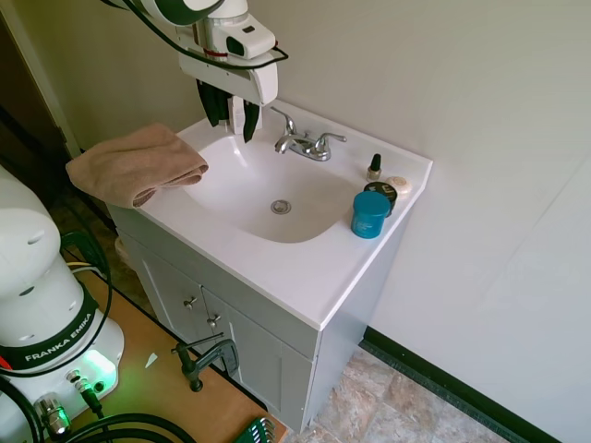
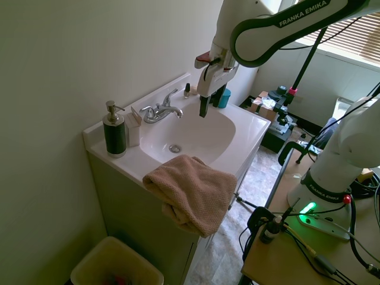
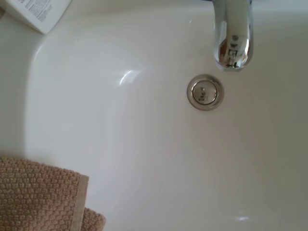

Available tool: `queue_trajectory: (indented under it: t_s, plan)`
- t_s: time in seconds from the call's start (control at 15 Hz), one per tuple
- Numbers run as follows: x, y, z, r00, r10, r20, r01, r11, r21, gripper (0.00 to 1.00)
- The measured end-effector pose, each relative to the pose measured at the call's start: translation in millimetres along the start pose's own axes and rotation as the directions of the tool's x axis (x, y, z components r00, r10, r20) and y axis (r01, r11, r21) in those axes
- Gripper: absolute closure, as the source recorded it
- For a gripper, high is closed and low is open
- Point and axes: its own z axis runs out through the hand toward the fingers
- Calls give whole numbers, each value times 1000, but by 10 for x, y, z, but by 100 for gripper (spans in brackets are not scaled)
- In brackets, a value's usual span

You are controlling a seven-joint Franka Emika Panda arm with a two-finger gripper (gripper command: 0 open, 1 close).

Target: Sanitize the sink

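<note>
Both outside cameras are looking down on the sink [image 1: 242, 238] [image 2: 243, 132] from opposite ends; the wrist camera is staring straight down, close, sharing the drain [image 1: 281, 207] [image 2: 174, 148] [image 3: 205, 92].

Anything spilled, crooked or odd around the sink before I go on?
No spill or damage shows. Only the towel stands out: it lies bunched on the sink corner, drooping over the front edge. The gripper hangs above the basin.
</note>
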Motion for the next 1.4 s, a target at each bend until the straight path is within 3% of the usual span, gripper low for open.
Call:
queue_trajectory:
  t_s: [0.27, 0.6, 0.8, 1.27, 1.33, 1.4]
  plan:
    - [-59, -111, -58, 1000, -23, -16, 23, 1000, 17, 0]
    - [-1133, -775, -137, 991, -118, -68, 123, 989, 79, 0]
    - [-1545, -770, 217, 990, -115, -83, 122, 989, 82, 0]
    - [-1920, -729, 1080, 994, -103, -44, 103, 995, -10, 0]
    - [-1949, -713, 1185, 994, -104, -43, 102, 994, -29, 100]
    - [-1969, -697, 1284, 994, -101, -40, 99, 994, -46, 100]
